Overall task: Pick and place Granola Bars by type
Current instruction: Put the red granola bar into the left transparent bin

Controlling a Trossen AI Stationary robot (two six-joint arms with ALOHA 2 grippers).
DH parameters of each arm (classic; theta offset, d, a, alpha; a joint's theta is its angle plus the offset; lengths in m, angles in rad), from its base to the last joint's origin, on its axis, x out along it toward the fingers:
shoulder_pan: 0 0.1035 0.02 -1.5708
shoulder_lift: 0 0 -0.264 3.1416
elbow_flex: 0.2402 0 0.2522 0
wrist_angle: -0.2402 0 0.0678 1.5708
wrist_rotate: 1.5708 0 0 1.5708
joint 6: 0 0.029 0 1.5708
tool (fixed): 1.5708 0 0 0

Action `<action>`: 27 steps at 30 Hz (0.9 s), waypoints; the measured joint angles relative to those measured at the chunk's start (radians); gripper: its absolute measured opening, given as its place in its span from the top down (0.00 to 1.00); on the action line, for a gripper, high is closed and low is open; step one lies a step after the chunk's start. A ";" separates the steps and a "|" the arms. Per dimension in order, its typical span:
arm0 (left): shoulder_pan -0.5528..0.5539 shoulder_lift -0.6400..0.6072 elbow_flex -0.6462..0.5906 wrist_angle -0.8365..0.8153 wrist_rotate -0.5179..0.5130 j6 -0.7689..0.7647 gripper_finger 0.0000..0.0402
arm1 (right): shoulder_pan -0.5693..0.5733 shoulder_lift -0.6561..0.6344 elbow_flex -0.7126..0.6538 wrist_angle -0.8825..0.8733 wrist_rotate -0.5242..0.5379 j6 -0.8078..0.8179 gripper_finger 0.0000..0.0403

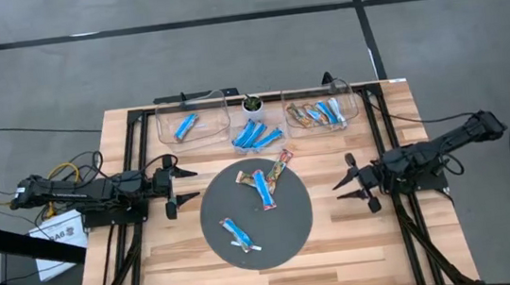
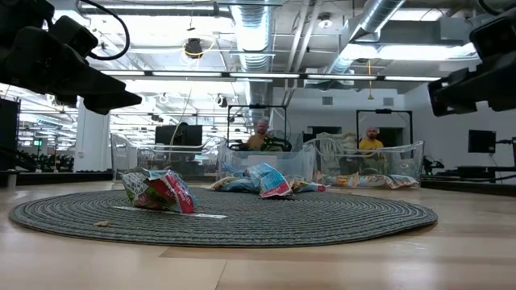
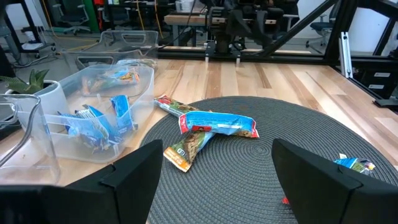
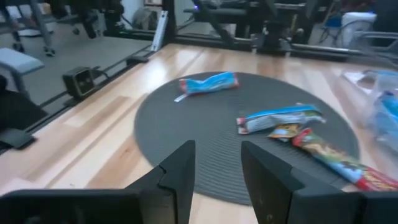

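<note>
Several granola bars lie flat on a round dark mat (image 1: 256,214). A blue-and-white one (image 1: 238,232) is near the mat's front. Another blue-and-white one (image 1: 263,186) lies over a tan one (image 1: 281,166) toward the back; they also show in the left wrist view (image 3: 217,124). My left gripper (image 1: 172,187) is open and empty, just off the mat's left rim. My right gripper (image 1: 356,184) is open and empty, off the mat's right rim. Both point toward the mat.
Three clear bins stand along the far edge. The left one (image 1: 193,120) holds one blue bar, the middle one (image 3: 93,118) bright blue bars (image 1: 256,136), the right one (image 1: 321,107) tan and blue-and-white bars. A small potted plant (image 1: 252,103) stands between them. Two people (image 2: 260,133) show far behind the table.
</note>
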 joint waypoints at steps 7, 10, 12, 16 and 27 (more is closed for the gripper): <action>0.000 0.000 0.000 0.000 0.000 0.000 0.27 | -0.058 -0.008 0.000 -0.001 -0.001 -0.012 0.69; 0.000 0.000 0.000 0.000 0.000 0.000 0.27 | -0.076 -0.008 0.000 -0.002 -0.003 -0.013 0.69; 0.000 0.000 0.000 0.000 0.000 0.000 0.27 | -0.088 -0.008 0.000 -0.002 -0.002 -0.013 0.69; 0.000 0.000 0.000 0.000 0.000 0.000 0.27 | -0.109 -0.008 -0.001 -0.002 -0.003 0.035 0.69; 0.000 0.000 0.000 0.000 0.000 0.000 0.27 | -0.120 -0.008 -0.001 -0.003 -0.003 0.127 0.69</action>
